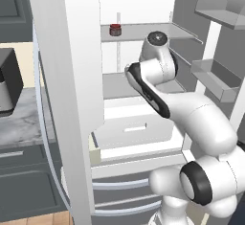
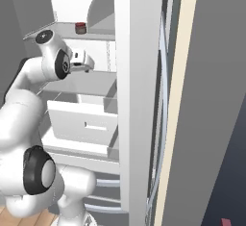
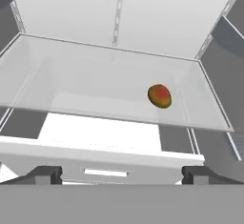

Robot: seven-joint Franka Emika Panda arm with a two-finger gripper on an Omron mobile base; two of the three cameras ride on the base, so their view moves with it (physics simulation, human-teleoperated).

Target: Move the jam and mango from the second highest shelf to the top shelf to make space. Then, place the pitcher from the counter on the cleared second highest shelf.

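Red-orange mango (image 3: 160,96) sits alone on the second highest shelf (image 3: 86,87), right of centre and toward the front edge, nothing touching it. You have it ahead of the end effector (image 3: 122,174) and off to the right in the hand view, well apart from both fingertips (image 3: 46,173), and the glass slab's front lip lies between them. End effector is spread wide with nothing between the jaws; in the right base view you see it (image 2: 85,61) just in front of the fridge opening at about that shelf's height.

Risks, as I judge them: mango is round and smooth, so if you close off-centre it likely rolls or squirts sideways toward the right wall or off the front lip down onto the white drawer (image 3: 105,168). Coming in too low, you clip the shelf edge with the fingers. Not correcting to the right first means one finger nudges the fruit instead of straddling it.

Jam (image 1: 115,29) already stands on the top shelf (image 1: 143,31), near its left front; when you lift the mango up there, watch for bumping the jar or the shelf underside. Pitcher not yet handled.
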